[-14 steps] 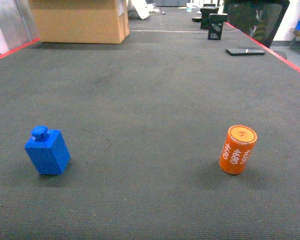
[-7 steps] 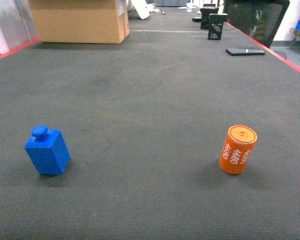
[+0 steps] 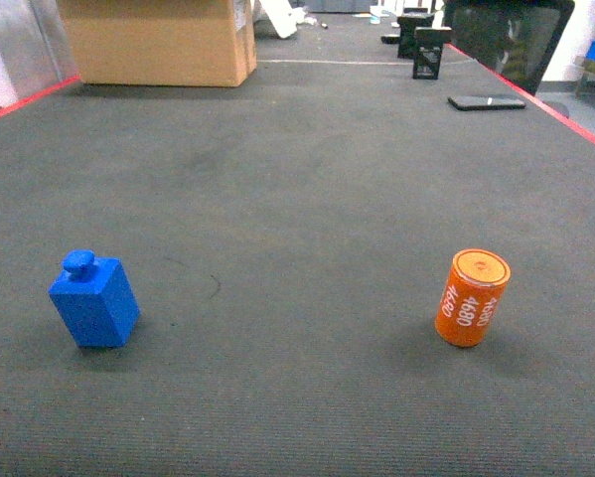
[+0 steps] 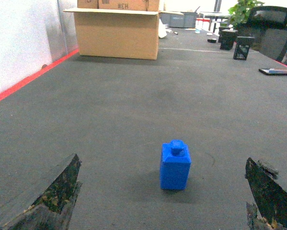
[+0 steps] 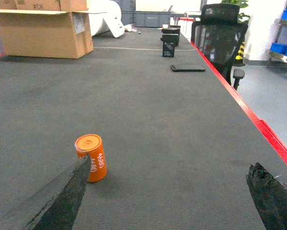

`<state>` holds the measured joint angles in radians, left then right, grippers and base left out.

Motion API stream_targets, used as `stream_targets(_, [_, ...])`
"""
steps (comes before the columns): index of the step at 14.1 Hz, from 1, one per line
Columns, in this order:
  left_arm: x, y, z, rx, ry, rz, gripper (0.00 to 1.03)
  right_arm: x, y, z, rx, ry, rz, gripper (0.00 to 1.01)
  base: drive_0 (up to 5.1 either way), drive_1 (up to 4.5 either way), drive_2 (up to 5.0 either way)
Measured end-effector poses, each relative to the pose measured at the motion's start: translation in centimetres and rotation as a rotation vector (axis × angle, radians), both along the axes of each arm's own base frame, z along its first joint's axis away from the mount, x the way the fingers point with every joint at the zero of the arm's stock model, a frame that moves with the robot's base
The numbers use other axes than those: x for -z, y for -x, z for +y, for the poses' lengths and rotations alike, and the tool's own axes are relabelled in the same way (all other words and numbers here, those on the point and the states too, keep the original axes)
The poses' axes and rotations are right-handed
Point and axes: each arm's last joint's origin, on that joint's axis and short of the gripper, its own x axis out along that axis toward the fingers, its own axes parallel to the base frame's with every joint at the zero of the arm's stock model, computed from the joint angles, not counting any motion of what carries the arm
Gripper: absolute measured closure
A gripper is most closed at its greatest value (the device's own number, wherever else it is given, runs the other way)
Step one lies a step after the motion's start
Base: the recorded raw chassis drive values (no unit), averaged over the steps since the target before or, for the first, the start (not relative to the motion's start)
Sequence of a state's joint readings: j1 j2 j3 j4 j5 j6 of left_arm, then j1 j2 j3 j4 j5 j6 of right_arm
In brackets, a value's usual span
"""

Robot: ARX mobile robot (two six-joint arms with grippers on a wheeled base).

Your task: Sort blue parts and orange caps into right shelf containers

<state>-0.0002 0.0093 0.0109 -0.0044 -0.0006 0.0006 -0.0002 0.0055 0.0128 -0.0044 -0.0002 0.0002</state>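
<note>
Now blue part upright near left, orange cap upright near right, well apart on dark mat. Left gripper wide, nothing held; right gripper wide, nothing held.

We see a bright blue blocky plastic part and an orange-red cylindrical cap printed with white numerals, both on a dark grey carpeted surface edged in red.

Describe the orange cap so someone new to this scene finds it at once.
On the dark grey table, look near the front right, opposite the blue part at front left. The orange cap stands upright: the only orange cylinder, with white digits printed down its side.
</note>
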Motion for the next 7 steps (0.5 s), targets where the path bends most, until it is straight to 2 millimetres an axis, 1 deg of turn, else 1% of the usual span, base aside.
stream_targets(7, [0.0,0.0,0.0,0.0,0.0,0.0,0.05,0.0,0.0,0.0,0.0,0.0,0.0,0.03,0.0,0.0,0.0])
